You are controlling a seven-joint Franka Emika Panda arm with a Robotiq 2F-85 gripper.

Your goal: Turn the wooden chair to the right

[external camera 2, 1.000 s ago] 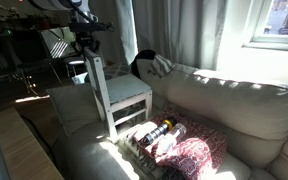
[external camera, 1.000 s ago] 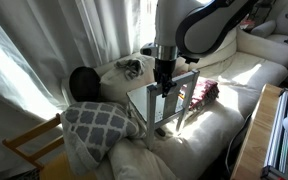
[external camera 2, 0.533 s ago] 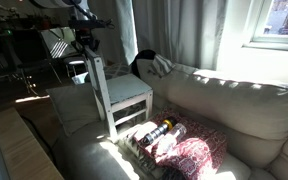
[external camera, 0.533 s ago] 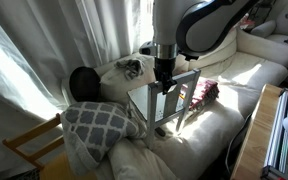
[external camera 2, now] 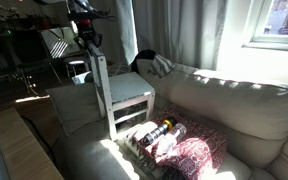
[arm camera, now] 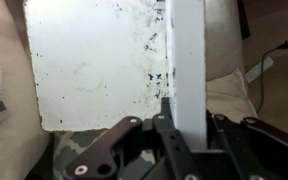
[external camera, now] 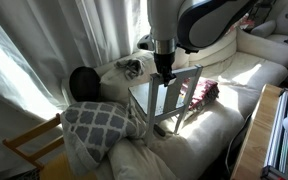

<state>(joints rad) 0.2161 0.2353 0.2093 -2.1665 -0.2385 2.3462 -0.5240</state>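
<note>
The small pale grey-white wooden chair (external camera: pixel 159 100) stands on the cream sofa, seen in both exterior views (external camera 2: pixel 124 95). Its slatted back is upright. My gripper (external camera: pixel 165 76) comes down from above and is shut on the top rail of the chair's back; in an exterior view it sits at the back's top (external camera 2: pixel 89 50). In the wrist view the white seat (arm camera: pixel 89 65) fills the upper left and the back's rail (arm camera: pixel 187 70) runs between my fingers (arm camera: pixel 186 122).
A patterned grey cushion (external camera: pixel 96 122) and a black round object (external camera: pixel 82 82) lie beside the chair. A dark red patterned cloth (external camera 2: pixel 189 155) and a bottle (external camera 2: pixel 156 131) lie on the sofa. A yellow-tan wooden chair frame (external camera: pixel 29 145) stands by the curtain.
The gripper has risen slightly and the chair has turned a little with it, its back swinging and tilting.
</note>
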